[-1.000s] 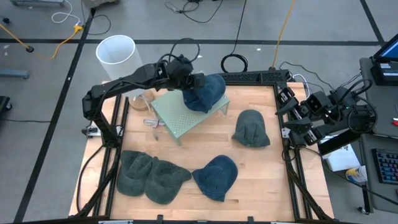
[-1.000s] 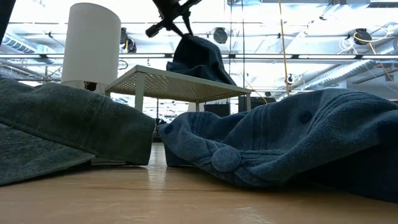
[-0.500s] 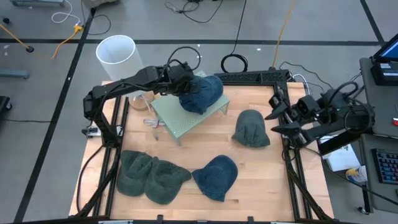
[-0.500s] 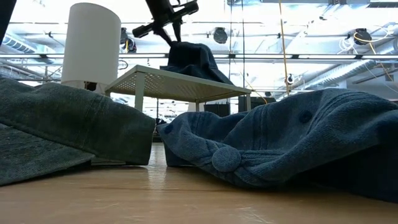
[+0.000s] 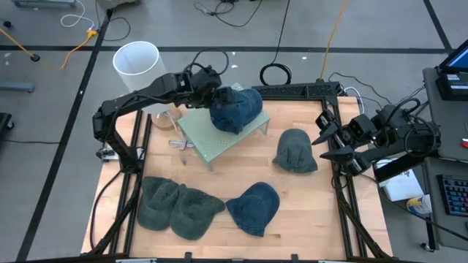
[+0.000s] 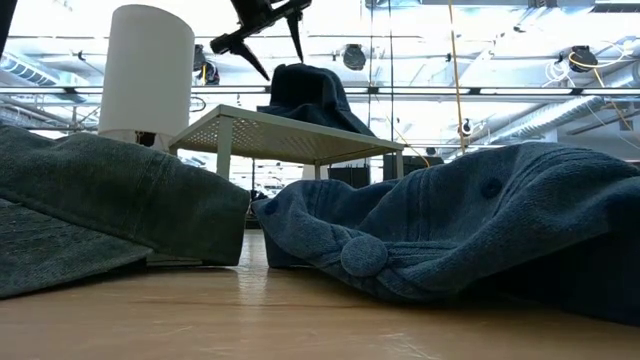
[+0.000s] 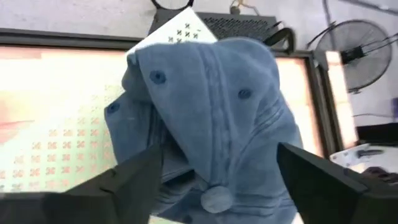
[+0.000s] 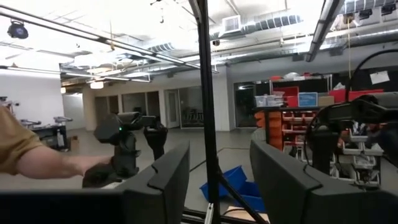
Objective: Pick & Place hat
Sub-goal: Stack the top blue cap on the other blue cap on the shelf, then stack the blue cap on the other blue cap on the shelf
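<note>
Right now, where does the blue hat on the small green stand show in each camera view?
High view: blue hat on the green stand, upper centre, by the open left gripper.
Low view: on the stand, upper centre.
Left wrist view: fills the centre.
Right wrist view: not in it.
Shared landmark: the stand's perforated top.

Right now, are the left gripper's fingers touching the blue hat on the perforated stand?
Apart. The low view shows the left gripper open above the blue hat, background visible between fingers and hat.
</note>
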Controlling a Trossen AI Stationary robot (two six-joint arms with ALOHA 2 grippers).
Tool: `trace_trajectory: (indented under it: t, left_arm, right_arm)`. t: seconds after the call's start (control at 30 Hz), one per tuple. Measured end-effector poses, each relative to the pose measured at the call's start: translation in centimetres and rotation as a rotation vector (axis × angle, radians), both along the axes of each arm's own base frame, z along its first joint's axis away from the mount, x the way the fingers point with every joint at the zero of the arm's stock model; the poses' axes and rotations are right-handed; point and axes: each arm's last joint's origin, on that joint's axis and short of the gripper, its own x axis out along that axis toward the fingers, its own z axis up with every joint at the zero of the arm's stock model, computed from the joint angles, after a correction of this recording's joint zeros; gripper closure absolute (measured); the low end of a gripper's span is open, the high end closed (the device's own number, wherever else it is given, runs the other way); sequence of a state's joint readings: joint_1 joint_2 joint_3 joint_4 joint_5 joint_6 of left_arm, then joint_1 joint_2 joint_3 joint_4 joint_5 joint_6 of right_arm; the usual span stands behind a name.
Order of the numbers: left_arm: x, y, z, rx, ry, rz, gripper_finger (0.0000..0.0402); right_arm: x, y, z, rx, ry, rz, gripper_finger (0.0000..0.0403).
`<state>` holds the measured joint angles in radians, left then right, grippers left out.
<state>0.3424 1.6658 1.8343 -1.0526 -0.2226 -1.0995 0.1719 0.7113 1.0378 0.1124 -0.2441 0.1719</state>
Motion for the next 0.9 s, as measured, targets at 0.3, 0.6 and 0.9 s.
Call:
trace_trajectory:
  t: [0.3,0.6,0.9]
  left_arm:
    - [-2.2,-1.8,0.6,-0.009,0.096,0.046,0.0020]
    - [-2.2,-4.4,-0.5,-0.060,0.239,-0.019,0.0033]
    - [-1.0,-9.3,-0.3,-0.072,0.209,-0.276,0.0062]
  right_arm:
    - [0.1,0.0,-0.2,-0.003,0.021,-0.003,0.0243]
    - [0.1,0.0,-0.2,-0.004,0.025,-0.004,0.0243]
    - [0.2,0.0,-0.4,0.014,0.056,0.003,0.0243]
